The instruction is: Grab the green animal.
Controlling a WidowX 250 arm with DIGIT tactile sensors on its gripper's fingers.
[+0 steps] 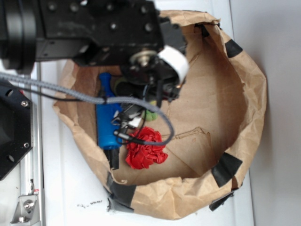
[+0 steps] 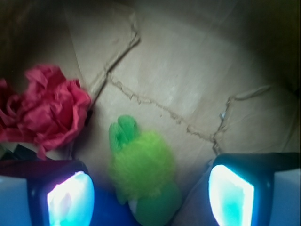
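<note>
The green animal (image 2: 143, 172) is a fuzzy lime-green plush lying on the brown paper floor of the bag. In the wrist view it sits between my two fingers, with a gap on each side. My gripper (image 2: 150, 197) is open and low over it. In the exterior view only a sliver of the green animal (image 1: 151, 114) shows below the arm, and my gripper (image 1: 129, 120) is down inside the bag, mostly hidden by the arm and cable.
A red ruffled cloth ball (image 1: 146, 148) lies just beside the toy; it also shows in the wrist view (image 2: 44, 108). A blue bottle (image 1: 107, 117) lies along the left wall of the brown paper bag (image 1: 244, 94). The bag's walls surround everything.
</note>
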